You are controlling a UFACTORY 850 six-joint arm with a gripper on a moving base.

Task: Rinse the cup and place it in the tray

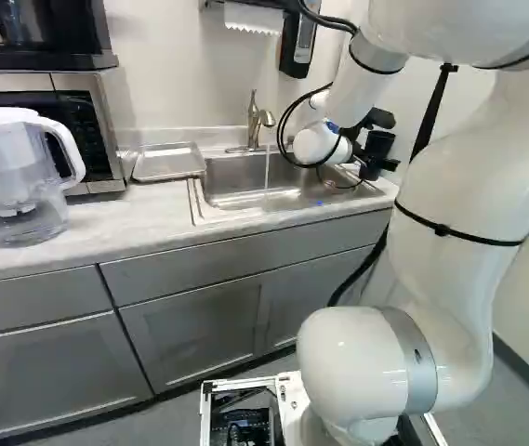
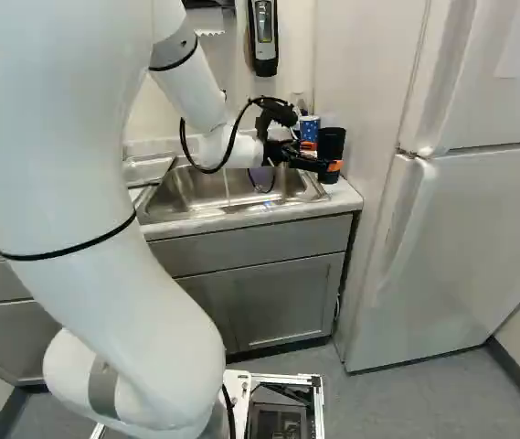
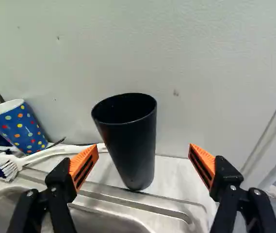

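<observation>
1. Keeps both fingers of the black gripper (image 2: 322, 155) spread wide, with an orange pad (image 3: 84, 166) on each facing inward; grips nothing.
2. Reaches across the sink (image 1: 192, 200) toward the right with the white arm (image 2: 173, 325), from the near side.
3. Has the tall black cup (image 3: 130, 145) just ahead of the open gripper, between the lines of the two fingers, upright on the countertop (image 3: 169, 178) at the sink's right, near the side wall (image 3: 215, 73).
4. Shows a white-handled dish brush (image 3: 55, 151) on the far side of the black cup, lying beside the sink, bristles toward the basin.
5. Shows a blue polka-dot mug (image 3: 22, 127) farther along on that far side, well apart from the gripper.
6. Runs a thin stream of water (image 1: 267, 169) from the faucet (image 1: 254, 125), at the far edge, down into the sink.
7. Has the metal tray (image 1: 168, 163) left of the sink, on the countertop.
8. Shows a microwave (image 1: 85, 125) farther left, with a clear water pitcher (image 1: 13, 177) on its near side.
9. Ends at the right with a refrigerator (image 2: 465, 238), past the wall.
</observation>
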